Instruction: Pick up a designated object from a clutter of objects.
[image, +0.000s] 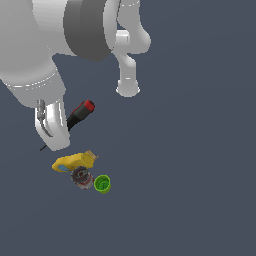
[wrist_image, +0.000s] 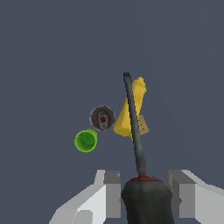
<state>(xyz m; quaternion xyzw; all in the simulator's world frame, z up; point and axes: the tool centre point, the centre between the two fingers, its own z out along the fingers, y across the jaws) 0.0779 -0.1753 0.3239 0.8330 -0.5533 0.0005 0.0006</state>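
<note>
Closest to the wrist camera, the white two-fingered claw (wrist_image: 144, 192) is clamped on the slim screwdriver with a black handle, red collar and thin dark metal shaft (wrist_image: 139, 175): a pale finger presses each flank of the handle, and the shaft runs forward from between them. In the exterior view the same tool (image: 80, 114) juts out from behind the arm's white wrist, red end cap uppermost, with only a sliver of the shaft tip showing on the far side of the finger. It looks lifted clear of the dark grey table (wrist_image: 43, 52), though with no shadow to read, how far is hard to say.

As a judgement, this is a light, rigid tool. The smooth round handle could roll or swivel between flat pads, so the thick handle is the place to hold, not the thin shaft, which would slip through.

Beyond it lies the rest of the clutter: a yellow bottle-like item (wrist_image: 131, 114) directly under the shaft, a dark grey round can (wrist_image: 102, 118) just beside it, and a small green cup (wrist_image: 85, 141) next to the can.

The claw's contact points are in view near the wrist picture's bottom edge, but the arm hides the middle of the screwdriver in the exterior view.
</note>
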